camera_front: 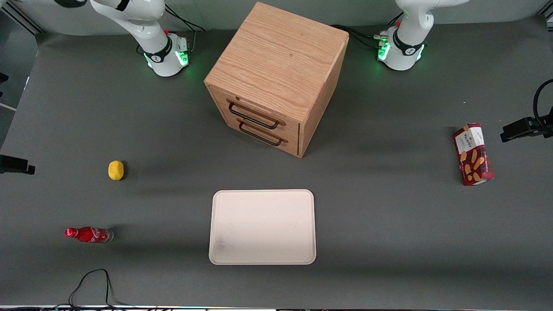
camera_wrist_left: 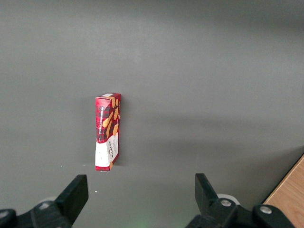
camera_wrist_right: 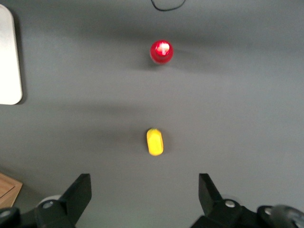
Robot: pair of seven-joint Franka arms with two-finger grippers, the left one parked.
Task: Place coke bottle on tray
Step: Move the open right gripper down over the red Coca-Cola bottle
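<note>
The bottle (camera_front: 88, 234) stands upright on the table, well apart from the tray (camera_front: 262, 226), toward the working arm's end of the table. You see it from straight above in the right wrist view, where only its red cap (camera_wrist_right: 161, 51) shows. Nothing touches it.

By my reading, you have done nothing of the task yet: the reach, the grasp, the carry and the set-down are all still ahead of you. The gripper (camera_wrist_right: 145, 194) hangs high above the table with its fingers spread wide and nothing between them. It is nearer the robot base than the bottle is, with the lemon (camera_front: 116, 170) between the two. The lemon lies farther from the front camera than the bottle, and farther from the tray's edge than you might like to ignore: you should pass over it, not through it.

The tray holds nothing; its cream floor is bare apart from a faint grey smudge near one corner. The cabinet (camera_front: 276, 77) stands farther from the front camera than the tray, both drawers shut, so you cannot tell their contents.
</note>
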